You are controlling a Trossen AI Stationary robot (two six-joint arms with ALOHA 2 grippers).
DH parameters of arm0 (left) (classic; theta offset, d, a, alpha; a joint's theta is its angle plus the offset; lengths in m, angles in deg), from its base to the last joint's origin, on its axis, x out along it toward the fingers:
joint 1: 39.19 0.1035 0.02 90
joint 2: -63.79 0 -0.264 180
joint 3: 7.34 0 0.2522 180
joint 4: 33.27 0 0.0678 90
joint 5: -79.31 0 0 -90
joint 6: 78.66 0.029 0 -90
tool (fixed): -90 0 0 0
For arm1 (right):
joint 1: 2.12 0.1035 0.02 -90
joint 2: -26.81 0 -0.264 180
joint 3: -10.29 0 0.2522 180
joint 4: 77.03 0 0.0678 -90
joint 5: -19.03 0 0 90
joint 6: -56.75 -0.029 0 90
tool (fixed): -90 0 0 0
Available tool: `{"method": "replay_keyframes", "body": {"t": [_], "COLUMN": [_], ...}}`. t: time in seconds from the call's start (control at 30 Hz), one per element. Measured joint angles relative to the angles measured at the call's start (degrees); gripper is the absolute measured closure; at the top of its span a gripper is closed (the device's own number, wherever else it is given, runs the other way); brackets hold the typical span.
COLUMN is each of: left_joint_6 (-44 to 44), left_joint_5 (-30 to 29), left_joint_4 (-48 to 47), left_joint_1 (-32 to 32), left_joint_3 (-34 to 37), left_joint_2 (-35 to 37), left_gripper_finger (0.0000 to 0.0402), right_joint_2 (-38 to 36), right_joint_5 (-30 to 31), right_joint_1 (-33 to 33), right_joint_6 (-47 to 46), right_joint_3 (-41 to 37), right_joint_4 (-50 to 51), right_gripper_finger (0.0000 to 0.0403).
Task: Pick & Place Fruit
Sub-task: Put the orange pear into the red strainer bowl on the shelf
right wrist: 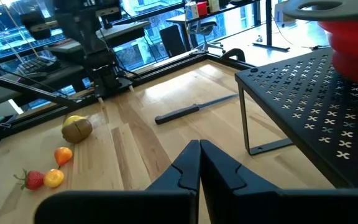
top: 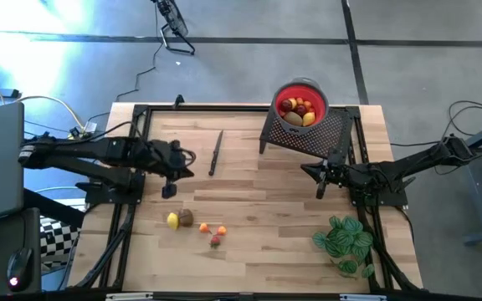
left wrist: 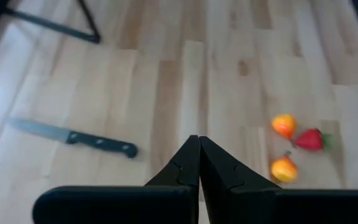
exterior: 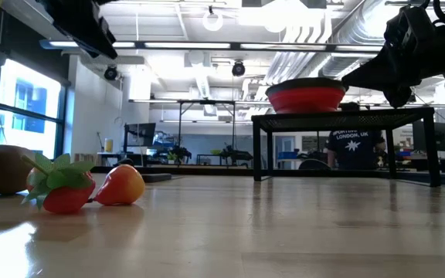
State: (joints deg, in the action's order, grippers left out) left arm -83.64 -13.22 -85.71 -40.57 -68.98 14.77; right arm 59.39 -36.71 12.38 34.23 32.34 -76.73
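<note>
Several small fruit lie loose on the wooden table near its front left: a yellow one (top: 172, 220), a brown one (top: 186, 217), two orange ones (left wrist: 284, 124) (left wrist: 284, 168) and a red strawberry (left wrist: 309, 140). More fruit (top: 298, 109) fills the red bowl (top: 316, 90), which stands on a black perforated rack (top: 316, 135) at the back. My left gripper (left wrist: 199, 146) is shut and empty above the table's left part, short of the loose fruit. My right gripper (right wrist: 199, 149) is shut and empty beside the rack's front.
A black-handled knife (top: 216, 152) lies on the table between the left arm and the rack. A green leafy plant (top: 345, 241) stands at the front right. Bare wood lies between the loose fruit and the rack. A person in a dark shirt (exterior: 352, 145) stands in the room behind.
</note>
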Motion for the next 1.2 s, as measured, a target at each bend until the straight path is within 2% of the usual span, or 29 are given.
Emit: {"method": "replay_keyframes", "body": {"t": [0.17, 0.37, 0.47, 0.63, 0.97, 1.1, 1.2], "left_joint_6": [0.2, 1.5, 1.7, 1.8, 7.7, 7.3, 5.7], "left_joint_5": [0.0, 0.0, 0.2, 1.6, 3.8, 7.7, 12.5], "left_joint_4": [0.0, 0.3, 2.0, 3.4, 5.9, 8.7, 12.4], "left_joint_1": [-3.5, -3.9, -3.9, -3.9, -3.9, -3.9, -3.9], "left_joint_3": [0.0, 0.0, 0.0, 0.0, -0.1, 0.0, -0.1], "left_joint_2": [0.0, 0.0, 0.0, -0.9, -6.3, -8.1, -9.5], "left_gripper_finger": [0.0401, 0.0400, 0.0383, 0.0318, 0.0139, 0.0097, 0.0086], "right_joint_2": [0.0, 0.0, 0.0, 0.0, 0.0, 0.0, 0.0], "right_joint_5": [0.0, 0.0, 0.0, 0.0, 0.1, 0.1, 0.1], "right_joint_1": [0.0, 0.0, 0.0, 0.0, 0.0, 0.0, 0.0], "right_joint_6": [0.0, 0.2, 0.2, 1.2, 3.3, 3.2, 3.2], "right_joint_3": [0.0, 0.0, 0.0, 0.0, 0.0, 0.0, 0.0], "right_joint_4": [0.0, 0.0, 0.0, 0.1, 0.1, 0.1, 0.1], "right_gripper_finger": [0.0401, 0.0401, 0.0401, 0.0401, 0.0401, 0.0400, 0.0400]}}
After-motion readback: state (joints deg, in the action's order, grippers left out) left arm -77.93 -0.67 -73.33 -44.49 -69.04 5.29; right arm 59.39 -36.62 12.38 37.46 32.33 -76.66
